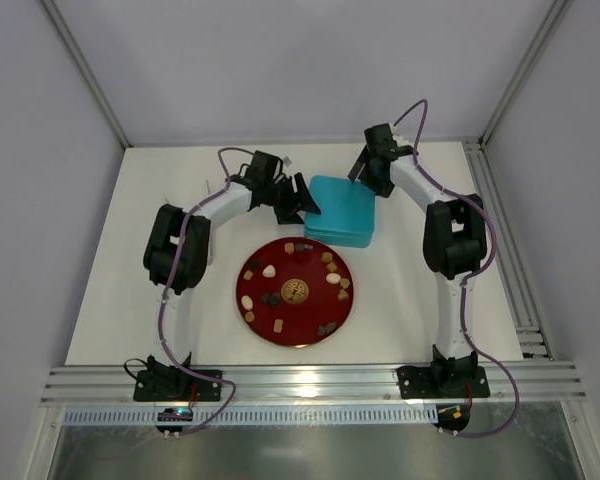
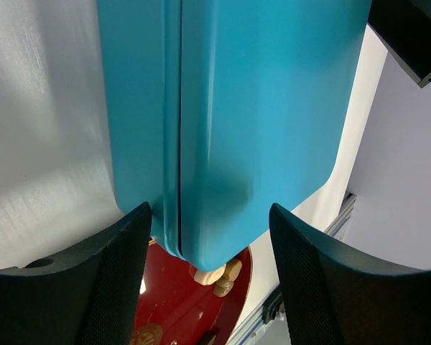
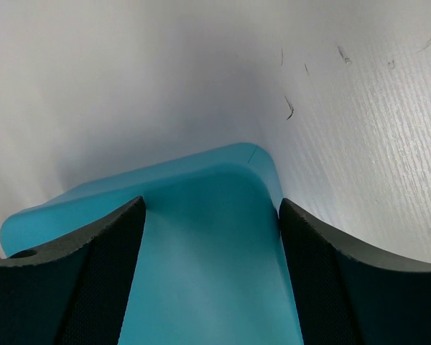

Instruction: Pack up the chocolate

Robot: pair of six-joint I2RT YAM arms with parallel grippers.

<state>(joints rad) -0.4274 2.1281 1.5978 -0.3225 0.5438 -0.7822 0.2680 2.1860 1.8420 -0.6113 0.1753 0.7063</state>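
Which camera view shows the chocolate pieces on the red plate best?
The top external view: it shows the chocolate spread all over the red plate. The left wrist view shows only a few tan pieces below the teal box, with most of the rest out of frame. The right wrist view shows none.

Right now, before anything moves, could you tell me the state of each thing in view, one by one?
teal box: closed, lid on, lying flat.
chocolate: loose pieces spread on the plate, not yet packed.
red plate: flat, carrying the pieces.
left tool: open, fingers on either side of the box corner nearest the plate.
right tool: open, fingers on either side of a far box corner.
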